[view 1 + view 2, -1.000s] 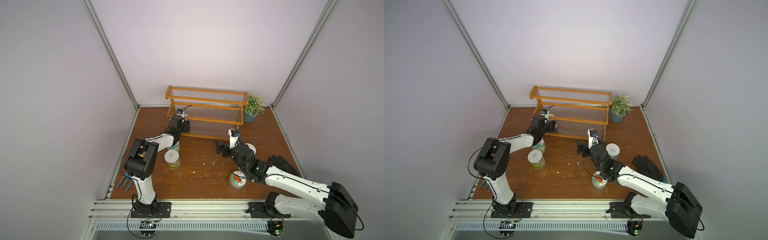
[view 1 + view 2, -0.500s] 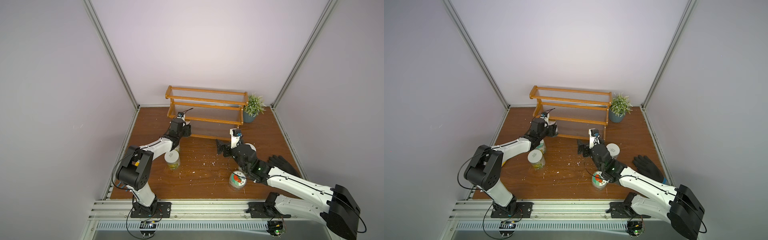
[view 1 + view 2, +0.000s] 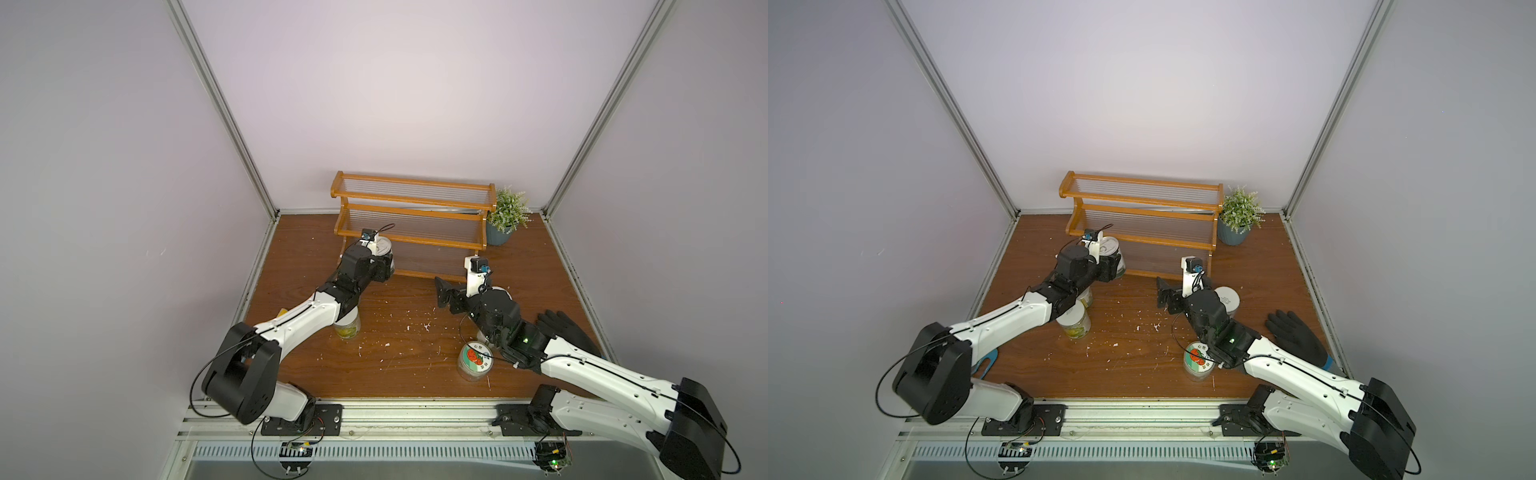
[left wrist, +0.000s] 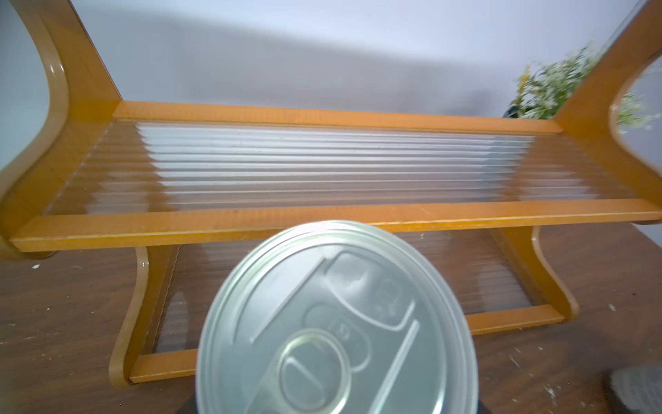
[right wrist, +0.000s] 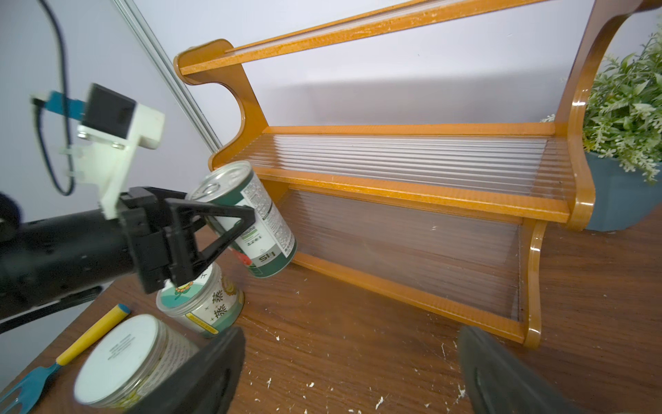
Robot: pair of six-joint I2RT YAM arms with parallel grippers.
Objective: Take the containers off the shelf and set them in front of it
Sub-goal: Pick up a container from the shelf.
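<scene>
The orange-brown shelf stands at the back wall, and all its tiers that show are bare. My left gripper is shut on the green-label metal can, held tilted well above the floor before the shelf's left end. Two jars stand on the floor under the left arm. Another jar with a red picture on its lid and a white-lidded one stand beside the right arm. My right gripper is open over bare floor before the shelf.
A potted plant stands at the shelf's right end. A black glove lies by the right wall. A blue and yellow hand fork lies at the left edge. White crumbs dot the wooden floor.
The left arm's elbow has dropped and swung toward the front, and its gripper has carried the can a little right along the shelf front. The right arm has hardly moved.
</scene>
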